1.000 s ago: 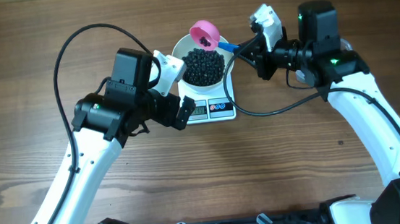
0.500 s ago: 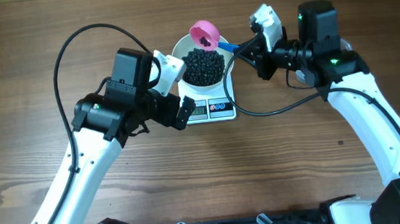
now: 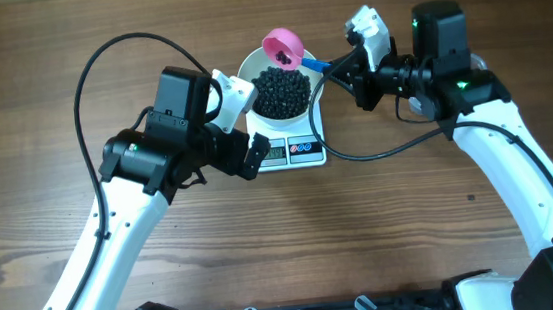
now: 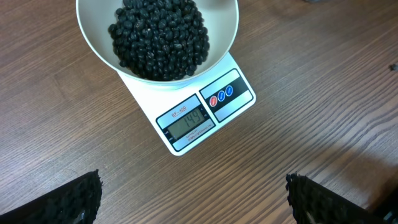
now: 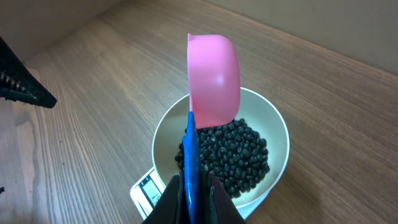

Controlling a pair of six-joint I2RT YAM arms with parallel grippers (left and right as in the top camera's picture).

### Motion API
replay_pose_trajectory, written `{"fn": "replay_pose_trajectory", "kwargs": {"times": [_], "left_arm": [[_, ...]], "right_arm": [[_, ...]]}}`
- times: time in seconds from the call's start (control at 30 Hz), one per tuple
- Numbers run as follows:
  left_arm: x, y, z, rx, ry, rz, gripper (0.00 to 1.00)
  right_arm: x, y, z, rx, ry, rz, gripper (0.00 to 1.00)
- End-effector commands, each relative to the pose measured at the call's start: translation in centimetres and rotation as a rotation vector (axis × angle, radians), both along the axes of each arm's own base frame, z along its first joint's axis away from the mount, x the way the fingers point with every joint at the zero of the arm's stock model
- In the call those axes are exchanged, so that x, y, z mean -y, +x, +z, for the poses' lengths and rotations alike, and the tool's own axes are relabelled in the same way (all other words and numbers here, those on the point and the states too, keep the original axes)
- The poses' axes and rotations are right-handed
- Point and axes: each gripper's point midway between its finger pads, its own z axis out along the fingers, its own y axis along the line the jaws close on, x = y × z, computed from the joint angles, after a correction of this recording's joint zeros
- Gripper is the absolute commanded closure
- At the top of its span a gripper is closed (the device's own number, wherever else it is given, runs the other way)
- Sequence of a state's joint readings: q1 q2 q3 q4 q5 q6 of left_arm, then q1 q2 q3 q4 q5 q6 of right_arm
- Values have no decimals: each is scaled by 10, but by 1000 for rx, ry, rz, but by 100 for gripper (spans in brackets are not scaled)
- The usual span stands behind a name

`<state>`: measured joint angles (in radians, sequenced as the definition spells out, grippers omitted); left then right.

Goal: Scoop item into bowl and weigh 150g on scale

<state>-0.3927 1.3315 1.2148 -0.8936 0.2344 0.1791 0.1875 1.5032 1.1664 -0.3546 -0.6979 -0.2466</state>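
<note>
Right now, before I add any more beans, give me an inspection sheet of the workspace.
Surface: wooden table, no loose beans seen on it.
Job's things: white bowl sits on the scale, heaped with black beans; the display looks like 149.
Clutter: a pale, clear item partly hidden under the right arm.
Grippers: right gripper shut on the blue handle of the pink scoop, which is tipped over the bowl; left gripper open and empty, in front of the scale.
Cables: black cable curves close beside the scale; second cable loops over the table's left side.
Surroundings: nothing seen.
</note>
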Motion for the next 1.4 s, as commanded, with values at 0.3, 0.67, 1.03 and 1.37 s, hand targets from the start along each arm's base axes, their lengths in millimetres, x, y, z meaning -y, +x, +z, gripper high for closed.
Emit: {"fn": "replay_pose_trajectory", "kwargs": {"times": [0.3,0.67,1.03,1.37], "left_arm": [[5,0,8,22,-15,-26,0],[5,0,8,22,-15,-26,0],[5,0,8,21,-14,-26,0],[5,0,8,22,-14,-26,0]], "right_arm": [[-2,0,5,29,-5,12,96],[-3,4,10,59,0,12,96],[-3,6,12,116,-23,38,96],[-3,6,12,132,-33,48,96]]}}
